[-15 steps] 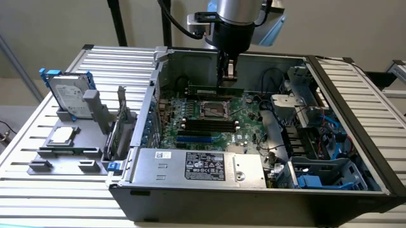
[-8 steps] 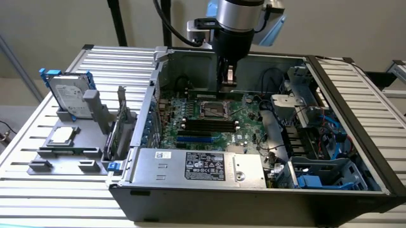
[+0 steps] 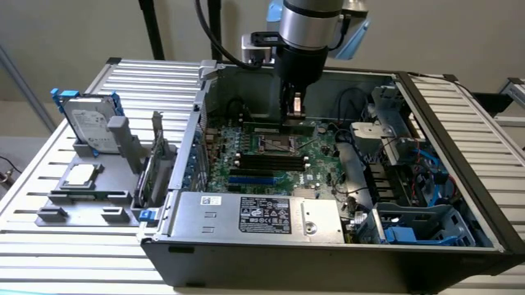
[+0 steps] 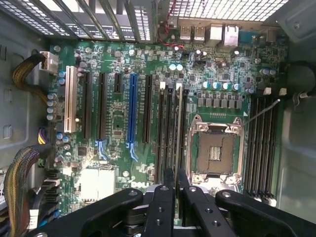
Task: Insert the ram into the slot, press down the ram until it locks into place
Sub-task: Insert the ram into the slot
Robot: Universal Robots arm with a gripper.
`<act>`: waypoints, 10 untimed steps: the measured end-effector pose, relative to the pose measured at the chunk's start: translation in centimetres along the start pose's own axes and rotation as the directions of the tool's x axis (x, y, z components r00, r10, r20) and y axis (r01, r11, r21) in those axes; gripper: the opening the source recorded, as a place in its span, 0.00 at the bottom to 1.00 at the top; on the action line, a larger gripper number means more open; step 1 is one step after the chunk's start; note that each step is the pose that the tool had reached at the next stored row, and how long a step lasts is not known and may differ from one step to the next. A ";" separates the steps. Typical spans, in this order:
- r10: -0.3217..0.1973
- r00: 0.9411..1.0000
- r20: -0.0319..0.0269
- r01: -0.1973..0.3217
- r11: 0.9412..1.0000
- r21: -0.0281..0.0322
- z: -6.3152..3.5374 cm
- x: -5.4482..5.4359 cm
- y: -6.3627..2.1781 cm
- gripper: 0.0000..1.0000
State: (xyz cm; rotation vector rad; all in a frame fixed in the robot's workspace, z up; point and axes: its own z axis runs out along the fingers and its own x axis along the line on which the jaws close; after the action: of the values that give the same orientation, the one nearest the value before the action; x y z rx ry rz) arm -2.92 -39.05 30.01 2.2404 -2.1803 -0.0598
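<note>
My gripper (image 3: 294, 115) (image 4: 175, 174) reaches down into the open computer case and is shut on the ram (image 3: 271, 128) (image 4: 177, 129). The ram is a thin green strip, lying level in the exterior view and seen edge-on in the wrist view. It lines up along the group of long black slots (image 4: 169, 133) (image 3: 271, 161) between the silver CPU socket (image 4: 216, 150) and the expansion slots. In the exterior view it looks raised above the motherboard (image 3: 324, 166). Whether it touches a slot I cannot tell. A second group of black slots (image 4: 262, 143) lies on the socket's other side.
The case walls (image 3: 459, 153) and a drive cage (image 3: 426, 224) close in around the board. A silver labelled box (image 3: 246, 215) sits at the case front. Cable bundles (image 4: 19, 192) run beside the board. A hard drive (image 3: 90, 126) stands on a grey fixture at the exterior view's left.
</note>
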 end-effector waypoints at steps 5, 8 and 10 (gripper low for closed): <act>0.000 1.000 0.000 0.000 1.000 0.000 0.52 0.3 0.00 0.13; 0.000 1.000 -0.001 0.000 1.000 0.000 0.84 0.4 0.02 0.13; 0.000 1.000 -0.001 0.000 1.000 0.000 1.09 0.5 0.02 0.13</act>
State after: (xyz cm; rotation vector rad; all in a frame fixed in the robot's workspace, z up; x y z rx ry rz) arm -2.97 -39.52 28.92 2.2399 -2.1799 -0.0587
